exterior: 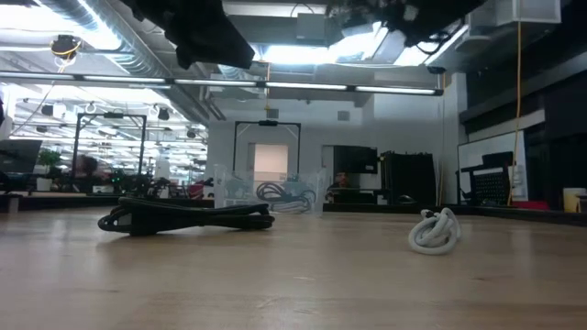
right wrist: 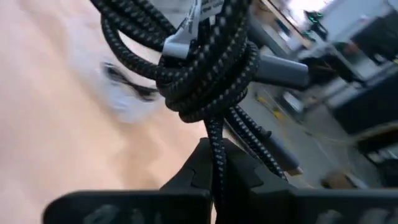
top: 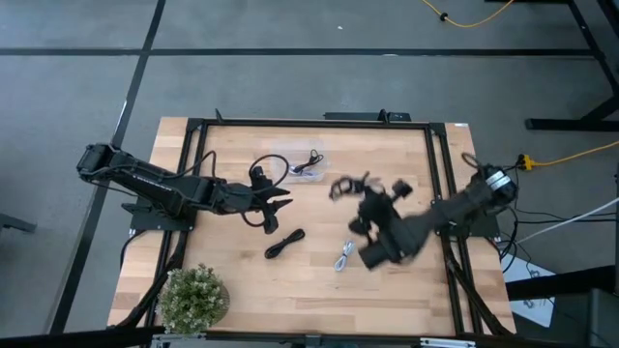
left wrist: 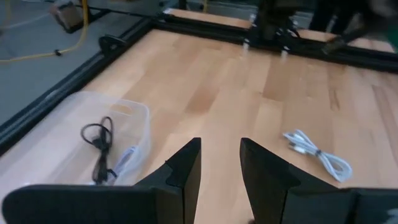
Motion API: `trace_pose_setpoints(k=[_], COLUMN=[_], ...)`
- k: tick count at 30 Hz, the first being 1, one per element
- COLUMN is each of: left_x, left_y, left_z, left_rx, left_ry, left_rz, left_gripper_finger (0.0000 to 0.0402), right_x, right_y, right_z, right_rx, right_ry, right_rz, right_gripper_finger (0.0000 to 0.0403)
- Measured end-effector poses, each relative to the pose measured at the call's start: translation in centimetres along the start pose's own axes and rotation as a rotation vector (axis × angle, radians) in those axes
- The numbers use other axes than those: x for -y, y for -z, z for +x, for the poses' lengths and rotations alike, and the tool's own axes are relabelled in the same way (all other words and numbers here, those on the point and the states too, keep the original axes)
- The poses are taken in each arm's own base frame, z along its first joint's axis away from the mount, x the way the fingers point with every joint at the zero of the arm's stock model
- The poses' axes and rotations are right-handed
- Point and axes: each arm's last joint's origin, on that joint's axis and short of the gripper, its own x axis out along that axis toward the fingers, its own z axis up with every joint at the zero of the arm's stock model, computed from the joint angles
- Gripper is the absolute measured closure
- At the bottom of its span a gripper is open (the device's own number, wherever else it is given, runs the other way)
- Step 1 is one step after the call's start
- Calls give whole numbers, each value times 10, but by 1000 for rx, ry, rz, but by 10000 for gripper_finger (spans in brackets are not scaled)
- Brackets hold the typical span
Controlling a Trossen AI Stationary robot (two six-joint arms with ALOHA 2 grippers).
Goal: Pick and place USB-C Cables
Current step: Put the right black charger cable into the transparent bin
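My right gripper [right wrist: 214,177] is shut on a black braided USB-C cable [right wrist: 199,56], held above the table's middle [top: 340,188]. My left gripper [left wrist: 219,163] is open and hovers near a clear container [left wrist: 127,115], touching nothing. Inside the container [top: 300,164] lies one black cable [left wrist: 99,144]. A second black cable [top: 283,244] lies flat on the wood [exterior: 183,217]. The white cable [top: 344,255] lies coiled on the table near it [exterior: 434,229], and also shows in the left wrist view [left wrist: 318,152]. My right gripper pinches a strand [right wrist: 216,146] that runs out of the cable's coiled bundle, between its two fingers. The bundle, with its light band [right wrist: 186,31], stands out beyond the fingertips. It is lifted clear of the table.
A dark metal frame [top: 198,145] edges the wooden table. A potted plant [top: 193,298] stands at the near left corner. Bare wood [left wrist: 249,81] lies between the container and the right arm's base.
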Motion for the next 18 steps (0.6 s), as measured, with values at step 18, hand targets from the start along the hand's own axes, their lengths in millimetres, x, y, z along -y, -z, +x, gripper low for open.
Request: trace_pose_setpoints(k=[18], left_x=[0], left_y=[8], left_z=[-1], left_rx=[-79], left_ry=[28], left_rz=[34], left_gripper_finger=[296], right_x=[62], right_y=[-89], right_z=[221], right_rx=[-89], right_ry=[-542], right_rz=[131], right_gripper_finger=[391])
